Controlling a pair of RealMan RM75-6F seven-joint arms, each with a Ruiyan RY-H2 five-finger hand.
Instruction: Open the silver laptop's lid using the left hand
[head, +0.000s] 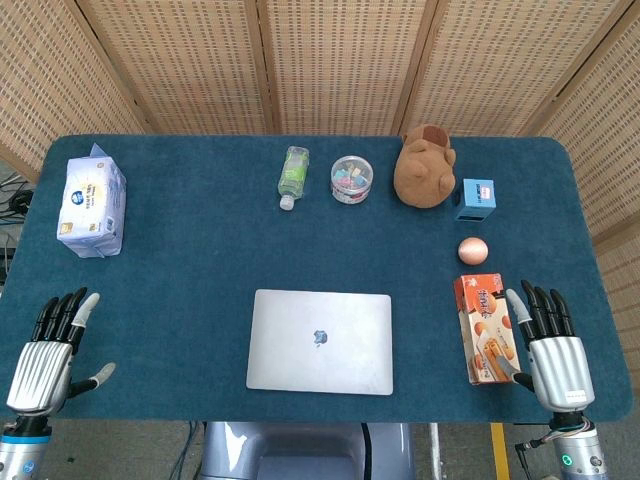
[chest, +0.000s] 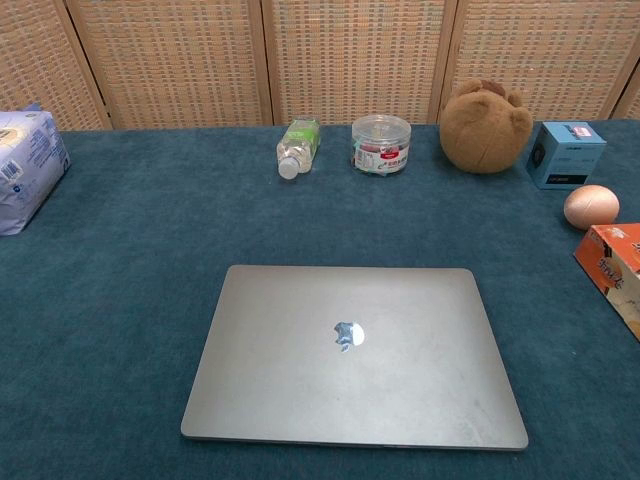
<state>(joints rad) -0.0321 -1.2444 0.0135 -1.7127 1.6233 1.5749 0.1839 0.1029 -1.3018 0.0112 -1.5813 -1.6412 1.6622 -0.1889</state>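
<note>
Laptop (head: 320, 341) closed, right of open left robot hand (head: 45, 365)

Silver laptop (head: 320, 341) lid shut, flat, near table's front edge, centred.

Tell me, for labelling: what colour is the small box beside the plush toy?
Blue small box, clearest in the chest view.

Tissue pack (head: 91, 206), bottle (head: 292, 175), clip jar (head: 352, 179), plush toy (head: 425, 166), blue box (head: 476, 198), ball (head: 473, 250), snack box (head: 486, 328)
</note>
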